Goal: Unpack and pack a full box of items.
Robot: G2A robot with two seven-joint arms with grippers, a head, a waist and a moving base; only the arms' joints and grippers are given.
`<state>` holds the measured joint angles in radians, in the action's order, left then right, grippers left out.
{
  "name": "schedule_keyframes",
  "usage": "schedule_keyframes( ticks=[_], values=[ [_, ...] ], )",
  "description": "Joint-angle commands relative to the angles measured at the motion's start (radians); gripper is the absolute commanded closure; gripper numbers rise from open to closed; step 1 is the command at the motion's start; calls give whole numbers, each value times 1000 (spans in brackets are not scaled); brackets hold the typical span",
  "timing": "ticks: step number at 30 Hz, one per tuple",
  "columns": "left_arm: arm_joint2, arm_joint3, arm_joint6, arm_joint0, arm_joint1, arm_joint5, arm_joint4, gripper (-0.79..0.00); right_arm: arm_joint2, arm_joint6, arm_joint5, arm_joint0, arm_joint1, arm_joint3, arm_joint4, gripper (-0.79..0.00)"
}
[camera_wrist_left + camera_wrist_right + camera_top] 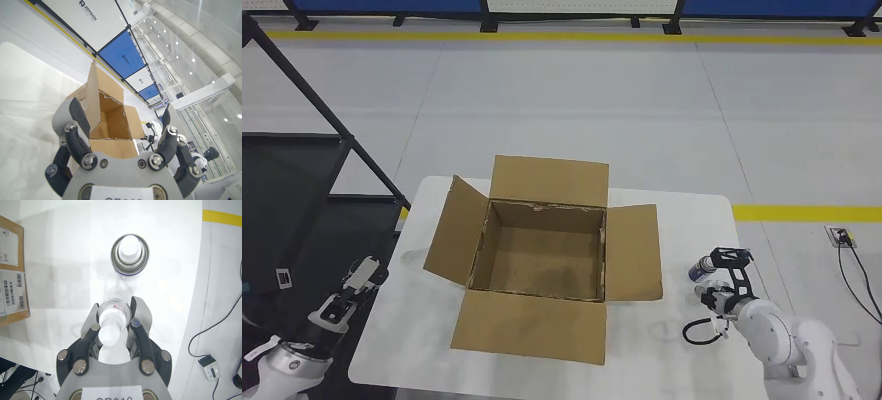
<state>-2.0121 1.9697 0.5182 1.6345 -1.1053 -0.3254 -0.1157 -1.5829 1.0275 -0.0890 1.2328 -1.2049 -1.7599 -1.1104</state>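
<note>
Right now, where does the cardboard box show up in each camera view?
Top view: box in the middle of the table, flaps open.
Left wrist view: box straight ahead, framed by the fingers of the open left gripper.
Right wrist view: one labelled flap at the edge, away from the spray can.
Shared landmark: the white table.

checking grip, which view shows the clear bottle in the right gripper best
Right wrist view: clear bottle close up between the right gripper's fingers. Top view: gripper mostly covers it. Left wrist view: too distant to tell.
</note>
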Motion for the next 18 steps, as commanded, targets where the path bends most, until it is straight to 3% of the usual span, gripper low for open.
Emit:
schedule_keyframes(
  ticks=[1, 6, 11, 14, 18],
  values=[
    [-2, 0, -2, 0, 0, 0, -3, -785, -10, -5, 7, 26, 2, -89, -4, 0],
    [-8, 0, 1, 3, 1, -6, -12, -785, -18, 23, -10, 56, 8, -322, -69, 0],
    [-13, -5, 7, 11, 1, -19, -19, -785, 57, -17, 12, 1, 4, -474, -59, 0],
    [-24, -12, 7, 19, 1, -27, -33, -785, 154, -44, 68, -96, -2, -445, -15, 0],
    [-46, -25, 6, 34, 1, -37, -51, -785, 349, -33, 97, -317, -25, -268, 20, 0]
  ],
)
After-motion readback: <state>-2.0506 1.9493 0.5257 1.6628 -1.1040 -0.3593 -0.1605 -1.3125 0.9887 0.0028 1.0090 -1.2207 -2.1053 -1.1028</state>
